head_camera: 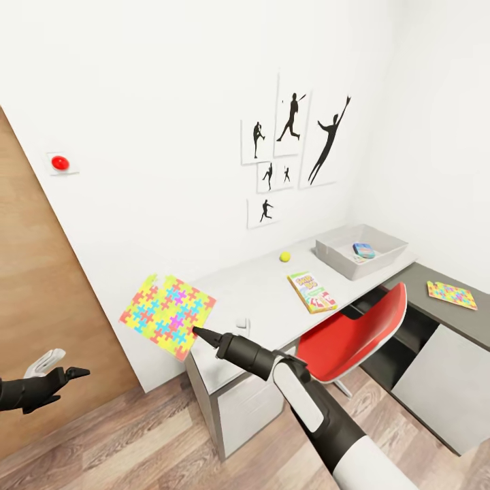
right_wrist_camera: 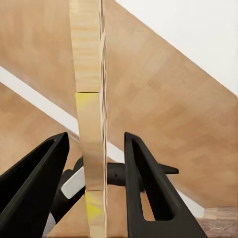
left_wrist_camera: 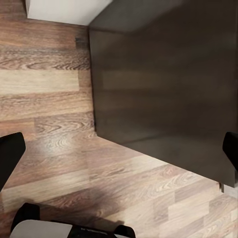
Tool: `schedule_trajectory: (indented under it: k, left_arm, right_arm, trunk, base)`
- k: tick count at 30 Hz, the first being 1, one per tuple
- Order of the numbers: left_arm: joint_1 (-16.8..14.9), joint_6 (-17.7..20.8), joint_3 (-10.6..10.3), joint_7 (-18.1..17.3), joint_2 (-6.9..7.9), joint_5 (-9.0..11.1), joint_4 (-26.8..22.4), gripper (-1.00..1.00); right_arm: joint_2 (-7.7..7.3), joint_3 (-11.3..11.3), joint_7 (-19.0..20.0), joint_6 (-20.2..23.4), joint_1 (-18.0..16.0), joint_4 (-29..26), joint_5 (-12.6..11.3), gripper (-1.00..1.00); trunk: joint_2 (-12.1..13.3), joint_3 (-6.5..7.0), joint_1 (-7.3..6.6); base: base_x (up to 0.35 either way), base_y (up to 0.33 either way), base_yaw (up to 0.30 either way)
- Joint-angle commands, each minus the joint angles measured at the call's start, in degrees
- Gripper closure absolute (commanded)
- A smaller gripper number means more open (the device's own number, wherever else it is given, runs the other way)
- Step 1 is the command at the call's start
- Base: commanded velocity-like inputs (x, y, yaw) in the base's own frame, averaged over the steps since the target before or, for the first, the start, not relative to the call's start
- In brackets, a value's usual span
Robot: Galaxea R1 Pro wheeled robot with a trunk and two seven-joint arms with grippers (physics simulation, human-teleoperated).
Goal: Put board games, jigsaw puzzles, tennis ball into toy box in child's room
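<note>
Jigsaw puzzle (head_camera: 168, 316) edge pinched in right claw (head_camera: 199, 333), midair.

White forearm shells, dark grey wrist segments, and matte black tapered fingers (right_wrist_camera: 148, 193) with slotted cut-outs.

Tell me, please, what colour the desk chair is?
The chair is red, seen best in the head view.

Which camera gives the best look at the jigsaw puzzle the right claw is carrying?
The head view: the jigsaw puzzle shows its whole coloured face, held off the table's end at the right claw. The right wrist view shows the puzzle edge-on between the fingers. The left wrist view looks at the floor.
</note>
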Motion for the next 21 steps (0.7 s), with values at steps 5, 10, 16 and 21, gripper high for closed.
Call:
schedule_trajectory:
  k: [5, 10, 16, 21]
  left_arm:
    - [-0.1, 0.4, 0.2, -0.2, -0.01, 0.0, 0.0, -1.0]
    - [-0.1, 0.4, 0.2, -0.2, -0.01, 0.0, 0.0, -1.0]
    - [-0.1, 0.4, 0.2, -0.2, -0.01, 0.0, 0.0, -1.0]
    - [-0.1, 0.4, 0.2, -0.2, 0.1, 0.0, -0.1, -1.0]
  right_arm:
    - [0.01, 0.4, -0.1, 0.4, -0.1, 0.0, -0.3, 1.0]
    - [0.01, 0.4, -0.1, 0.4, -0.1, 0.0, -0.2, 1.0]
    - [0.01, 0.4, -0.2, 0.6, -0.1, 0.0, -0.2, 1.0]
    - [-0.33, -0.3, -3.8, 2.1, -0.1, 0.0, -0.6, 1.0]
  trunk:
    - [-0.1, -0.12, 0.04]
    - [-0.1, -0.12, 0.04]
    - [-0.1, -0.12, 0.04]
    - [-0.1, -0.12, 0.04]
  base:
    - [0.0, 0.0, 0.0]
    - [0.0, 0.0, 0.0]
    - [0.0, 0.0, 0.0]
    - [0.0, 0.0, 0.0]
